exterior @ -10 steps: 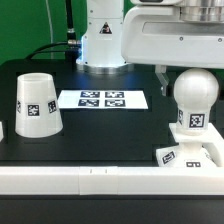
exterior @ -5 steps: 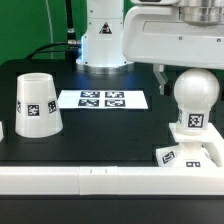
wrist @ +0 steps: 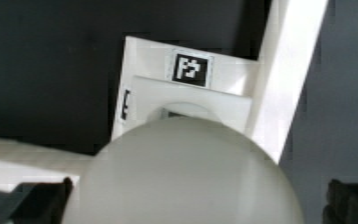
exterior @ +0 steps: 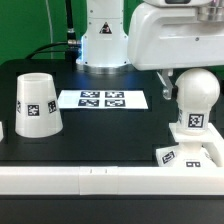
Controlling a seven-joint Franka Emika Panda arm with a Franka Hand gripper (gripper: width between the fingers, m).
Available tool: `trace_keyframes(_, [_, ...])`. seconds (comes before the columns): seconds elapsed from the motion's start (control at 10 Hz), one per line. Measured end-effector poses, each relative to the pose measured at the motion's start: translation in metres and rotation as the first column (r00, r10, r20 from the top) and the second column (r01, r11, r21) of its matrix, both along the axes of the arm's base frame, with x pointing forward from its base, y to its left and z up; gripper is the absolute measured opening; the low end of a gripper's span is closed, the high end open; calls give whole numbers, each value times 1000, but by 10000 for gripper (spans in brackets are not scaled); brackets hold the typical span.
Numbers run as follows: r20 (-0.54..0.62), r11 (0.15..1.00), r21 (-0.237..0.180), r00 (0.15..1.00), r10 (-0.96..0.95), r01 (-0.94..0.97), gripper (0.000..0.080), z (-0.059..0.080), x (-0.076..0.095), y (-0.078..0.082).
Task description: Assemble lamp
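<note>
Bulb [exterior: 195,98] upright, looks seated in base [exterior: 188,153], desk's near corner on exterior view's right | gripper [wrist: 197,197] spread apart, flanking bulb head | shade [exterior: 35,104] near opposite side edge, not yet fitted

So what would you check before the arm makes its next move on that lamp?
1. Bulb standing upright on the base: ok.
2. Gripper open, one finger on each side of the bulb's head: ok.
3. Gripper touching the bulb: cannot tell.
4. Bulb fully seated in the base: cannot tell.
5. Shade standing mouth down, apart from the other parts: ok.
</note>
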State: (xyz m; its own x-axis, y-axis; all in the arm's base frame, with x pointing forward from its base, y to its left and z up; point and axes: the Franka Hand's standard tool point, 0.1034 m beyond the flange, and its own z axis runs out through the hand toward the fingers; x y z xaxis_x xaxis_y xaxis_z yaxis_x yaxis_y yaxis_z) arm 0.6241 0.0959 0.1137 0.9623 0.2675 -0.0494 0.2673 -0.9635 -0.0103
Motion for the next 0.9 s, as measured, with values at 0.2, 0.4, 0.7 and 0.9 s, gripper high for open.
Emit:
trace_keyframes(0.2, [6, 974, -10, 974, 225, -225, 698, 1, 2, 1])
trace_keyframes(0.4, [5, 918, -7, 918, 398, -397, 698, 2, 3, -2])
trace_keyframes(0.7, [5, 841, -1, 841, 541, -541, 698, 3, 4, -6])
trace_keyframes(0.9, [6, 758, 5, 758, 652, -652, 698, 4, 6, -8])
